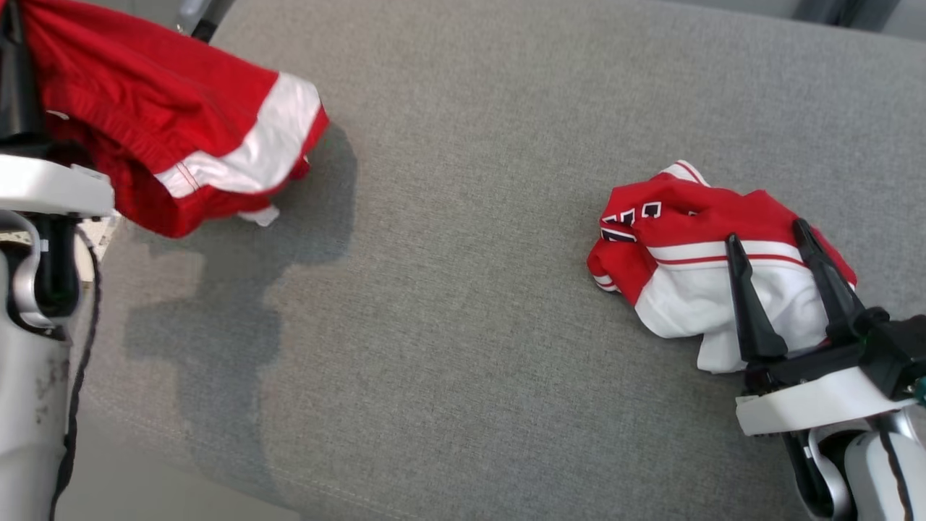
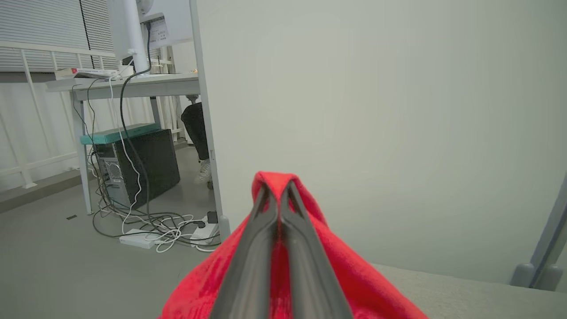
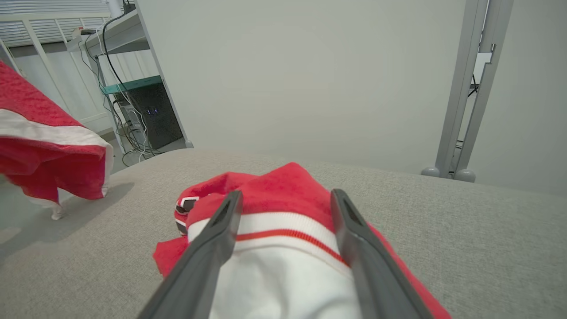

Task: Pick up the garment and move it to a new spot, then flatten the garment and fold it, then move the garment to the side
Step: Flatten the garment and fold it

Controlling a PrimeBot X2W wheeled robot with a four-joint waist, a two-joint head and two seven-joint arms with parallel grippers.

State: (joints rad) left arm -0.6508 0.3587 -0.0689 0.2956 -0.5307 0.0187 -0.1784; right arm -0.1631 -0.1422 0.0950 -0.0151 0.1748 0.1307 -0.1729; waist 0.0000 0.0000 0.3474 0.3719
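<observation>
A red garment (image 1: 166, 116) with a broad white stripe hangs lifted above the far left of the grey padded surface (image 1: 463, 289). My left gripper (image 2: 279, 188) is shut on a bunched red fold of it (image 2: 345, 274). A second red and white garment (image 1: 687, 289) with dark lettering lies crumpled on the right of the surface. Just above its near edge, my right gripper (image 1: 765, 231) stands open, fingers spread over the white part (image 3: 274, 274) and holding nothing. In the right wrist view the hanging garment (image 3: 48, 146) shows at the left.
Behind the surface rises a pale partition wall (image 2: 376, 110). Left of it are a desk (image 2: 133, 84), a computer tower (image 2: 141, 164), floor cables (image 2: 155, 228), and a person's leg and shoe (image 2: 197, 128). Grey metal posts (image 3: 469, 88) stand at the far right.
</observation>
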